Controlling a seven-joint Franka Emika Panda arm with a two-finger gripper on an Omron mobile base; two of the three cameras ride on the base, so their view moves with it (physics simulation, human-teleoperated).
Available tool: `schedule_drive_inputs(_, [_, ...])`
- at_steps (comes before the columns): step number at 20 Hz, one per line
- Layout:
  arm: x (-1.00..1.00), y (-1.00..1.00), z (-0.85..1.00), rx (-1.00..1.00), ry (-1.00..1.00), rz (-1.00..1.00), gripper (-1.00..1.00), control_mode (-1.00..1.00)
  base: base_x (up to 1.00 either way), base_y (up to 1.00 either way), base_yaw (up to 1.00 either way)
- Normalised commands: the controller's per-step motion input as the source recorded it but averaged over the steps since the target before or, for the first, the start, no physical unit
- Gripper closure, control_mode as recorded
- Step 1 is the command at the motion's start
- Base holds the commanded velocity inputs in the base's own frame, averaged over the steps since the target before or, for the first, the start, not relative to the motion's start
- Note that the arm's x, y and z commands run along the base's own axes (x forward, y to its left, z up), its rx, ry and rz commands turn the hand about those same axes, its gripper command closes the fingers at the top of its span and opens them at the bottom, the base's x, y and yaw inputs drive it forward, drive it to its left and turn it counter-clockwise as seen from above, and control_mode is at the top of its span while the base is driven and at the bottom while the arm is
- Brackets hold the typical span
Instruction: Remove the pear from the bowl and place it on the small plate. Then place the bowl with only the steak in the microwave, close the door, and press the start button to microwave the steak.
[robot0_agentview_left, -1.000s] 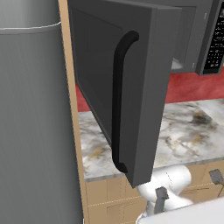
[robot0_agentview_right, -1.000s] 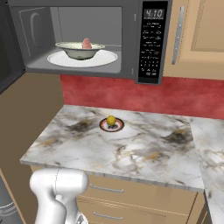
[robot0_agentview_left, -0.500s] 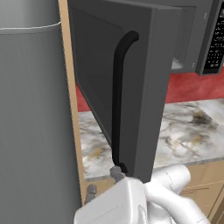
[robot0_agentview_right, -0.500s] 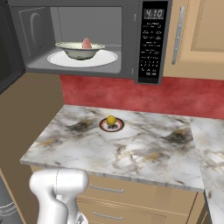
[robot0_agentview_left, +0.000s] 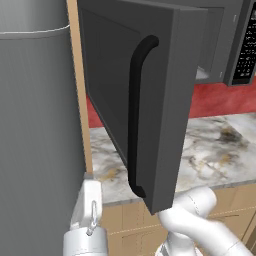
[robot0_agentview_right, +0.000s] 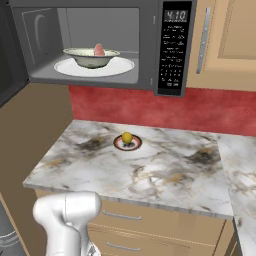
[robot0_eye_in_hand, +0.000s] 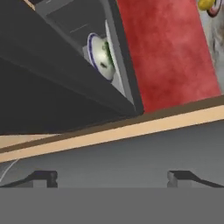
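Observation:
The microwave (robot0_agentview_right: 100, 45) hangs open above the counter. Inside it the pale bowl (robot0_agentview_right: 91, 57) rests on the white turntable, with the pinkish steak (robot0_agentview_right: 99, 49) in it. The yellow pear (robot0_agentview_right: 127, 137) lies on the small red-rimmed plate (robot0_agentview_right: 128, 145) on the marble counter. The door (robot0_agentview_left: 160, 100) swings out to the left, its black bar handle (robot0_agentview_left: 137, 115) facing me. My gripper (robot0_agentview_left: 90, 202) is low, left of the door's bottom corner, beside the grey fridge. In the hand view its fingertips (robot0_eye_in_hand: 43, 177) stand wide apart, open and empty (robot0_eye_in_hand: 113, 178), with the bowl (robot0_eye_in_hand: 101, 52) seen beyond the door's underside.
A tall grey fridge (robot0_agentview_left: 35, 125) fills the left, edged by a wooden panel (robot0_agentview_left: 80, 100). The keypad (robot0_agentview_right: 172, 50) sits right of the microwave's opening. A red backsplash (robot0_agentview_right: 165, 107) runs behind the marble counter (robot0_agentview_right: 150, 170), with wooden drawers below and a cabinet (robot0_agentview_right: 225, 40) at upper right.
My hand has swung left, from under the door's lower corner to beside the fridge. The jaws have stayed open. Bowl, pear and door have not moved.

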Motion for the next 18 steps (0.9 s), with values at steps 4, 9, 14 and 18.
schedule_drive_inputs(4, [0.0, -0.62, 0.03, -0.04, 0.0, -0.25, -1.0, -1.0, 0.0, 0.0, 0.0])
schedule_drive_inputs(9, [0.02, -0.99, 0.27, 0.0, 0.0, -0.19, -1.0, -1.0, 0.0, 0.0, 0.0])
schedule_drive_inputs(14, [0.16, -1.0, 0.57, 0.03, 0.05, -0.15, -1.0, -1.0, 0.0, 0.0, 0.0])
schedule_drive_inputs(18, [0.3, -1.0, 0.62, 0.03, 0.1, -0.11, -1.0, -1.0, 0.0, 0.0, 0.0])
